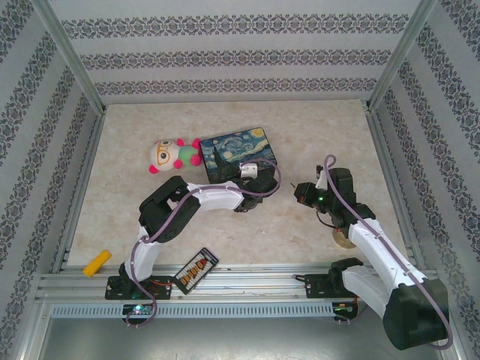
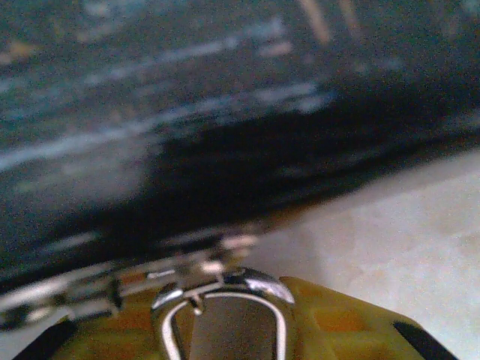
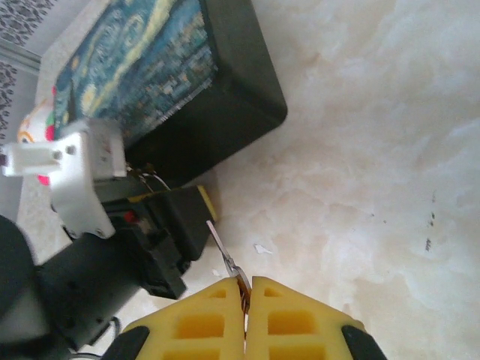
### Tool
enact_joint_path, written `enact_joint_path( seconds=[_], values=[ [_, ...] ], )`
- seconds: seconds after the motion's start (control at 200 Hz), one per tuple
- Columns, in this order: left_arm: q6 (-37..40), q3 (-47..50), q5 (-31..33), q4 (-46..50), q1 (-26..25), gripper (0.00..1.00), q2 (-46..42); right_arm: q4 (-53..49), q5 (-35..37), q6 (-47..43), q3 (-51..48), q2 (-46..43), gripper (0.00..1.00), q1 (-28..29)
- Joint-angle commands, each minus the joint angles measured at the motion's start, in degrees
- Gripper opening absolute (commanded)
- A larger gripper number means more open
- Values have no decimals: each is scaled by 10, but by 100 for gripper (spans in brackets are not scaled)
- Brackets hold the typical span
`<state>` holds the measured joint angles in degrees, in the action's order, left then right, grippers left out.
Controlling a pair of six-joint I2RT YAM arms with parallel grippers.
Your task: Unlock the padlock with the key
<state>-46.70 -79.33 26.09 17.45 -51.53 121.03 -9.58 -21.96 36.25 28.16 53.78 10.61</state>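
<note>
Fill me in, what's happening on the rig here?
Unlock attempt under way. The right gripper is shut on the key, blade pointing at the left gripper. The padlock sits between the left gripper's fingers, beside the Starry Night box. Key tip is near those fingers, not in the lock yet.

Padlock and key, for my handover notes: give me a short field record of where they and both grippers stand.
padlock: tiny brass-coloured padlock, silver shackle showing between the left gripper's yellow pads, beside the Starry-Night-printed tin box
left gripper: around the padlock; grip unclear
key: small thin silvery metal key, clamped in the shut right gripper, tip pointing at the left gripper
right gripper: shut on the key
</note>
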Motion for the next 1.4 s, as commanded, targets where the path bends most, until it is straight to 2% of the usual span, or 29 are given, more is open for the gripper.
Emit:
enact_joint_path(
  seconds=[0.0, 0.185, 0.355, 0.665, 0.825, 1.144, 1.399],
  values=[
    [-1, 9, -74, -19, -12, 19, -25, 55, -6, 5, -40, -5, 0, 6],
    [-65, 50, -105, -83, -12, 11, -73, 161, 11, 36, -111, 1, 0, 51],
    [-118, 60, -131, -119, -11, 10, -89, 245, 36, 52, -145, 27, 0, 98],
    [-226, 104, -147, -216, -3, 7, -96, 310, 72, 59, -184, 35, 0, 132],
    [-248, 108, -154, -233, -1, 7, -96, 342, 74, 63, -191, 69, 0, 141],
    [-271, 109, -171, -244, -1, 6, -87, 431, 110, 79, -174, 173, 0, 197],
    [-278, 115, -174, -254, -1, 6, -84, 450, 134, 89, -176, 179, 0, 205]
  ],
)
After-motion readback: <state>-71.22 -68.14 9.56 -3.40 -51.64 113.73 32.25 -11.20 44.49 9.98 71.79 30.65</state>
